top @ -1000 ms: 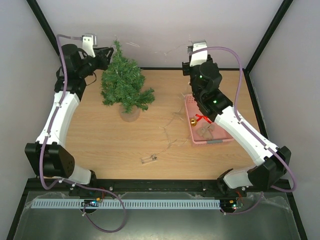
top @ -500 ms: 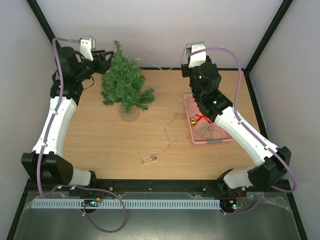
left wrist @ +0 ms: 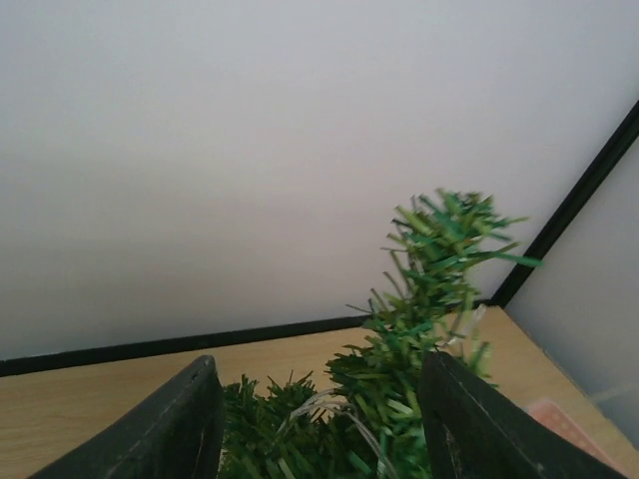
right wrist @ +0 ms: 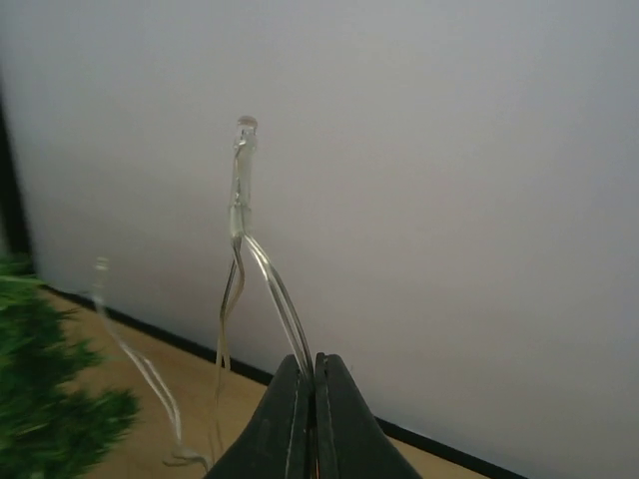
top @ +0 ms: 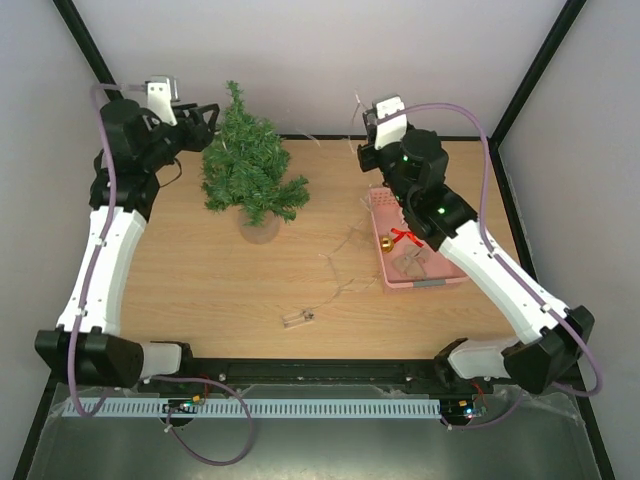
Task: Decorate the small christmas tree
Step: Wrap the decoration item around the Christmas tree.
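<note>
The small christmas tree (top: 247, 165) stands upright on its pale base (top: 259, 229) at the back left of the table. It also shows in the left wrist view (left wrist: 419, 329). My left gripper (top: 208, 122) is open beside the tree's upper left, its jaws wide with branches and a loop of clear light wire (left wrist: 339, 409) between them. My right gripper (top: 362, 128) is shut on the clear string of lights (right wrist: 243, 215), held high at the back. The wire trails down (top: 345, 250) to the table.
A pink basket (top: 447, 279) at the right holds a gold bell (top: 386, 243), a red ribbon (top: 404, 237) and brown ornaments (top: 412, 260). A small clear piece (top: 298, 319) lies near the front middle. The back wall is close behind both grippers.
Both arms have risen. The left gripper has shifted left and up beside the tree's top. The right gripper has lifted the light string higher and towards the front left.
</note>
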